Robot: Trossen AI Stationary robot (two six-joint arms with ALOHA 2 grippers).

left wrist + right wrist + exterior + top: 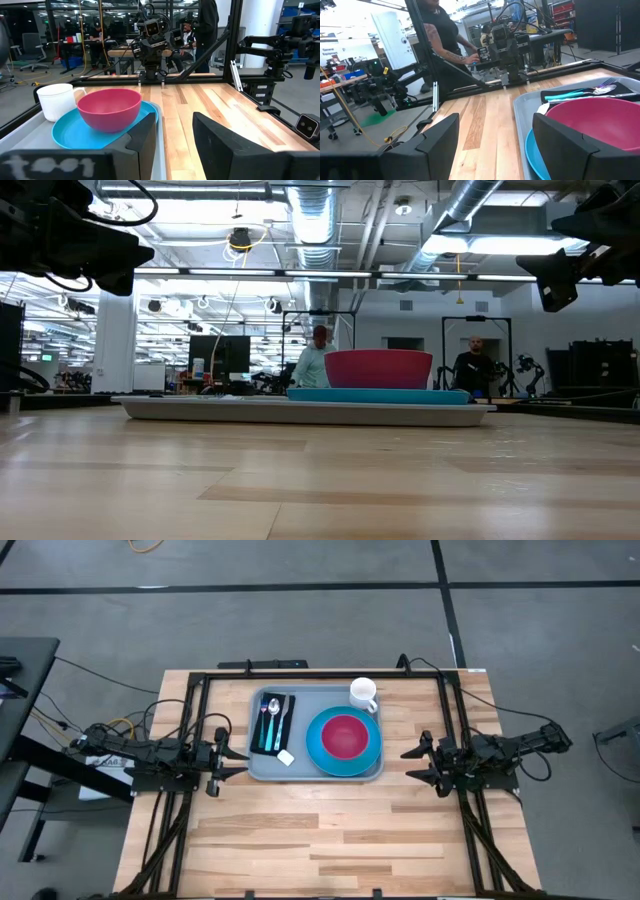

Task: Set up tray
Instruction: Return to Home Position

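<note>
High view gives you the relation that governs the retreat to home. The tray [262, 768] lies at the middle of the table [300, 840], between the two arms, with its long axis running from one arm toward the other. Each gripper faces a short end of it.

1. The left gripper [240, 762] hangs just beside the tray's left end, fingers partly open and holding nothing. It is the nearer of the two.
2. The right gripper [408, 765] faces the right end with a strip of bare wood between, fingers likewise partly open and empty.
3. Judge the clearance on the left first (a pull straight back, away from the tray, looks the safer line).

On the tray you see a black napkin [290, 710] carrying the cutlery [272, 722] at the left, a blue plate [318, 745] with a red bowl [345, 736] at the right, and a white mug [363, 693] at the far right corner.

Limits of view:
- From above you cannot tell whether the left fingertips touch the rim or stand just off it.
- A small white item [287, 758] by the napkin's near corner is too small to identify.
- Low view hides napkin and cutlery behind the rim and cuts both arms off at the upper corners.
- Right wrist view shows only part of the cutlery behind the bowl.
</note>
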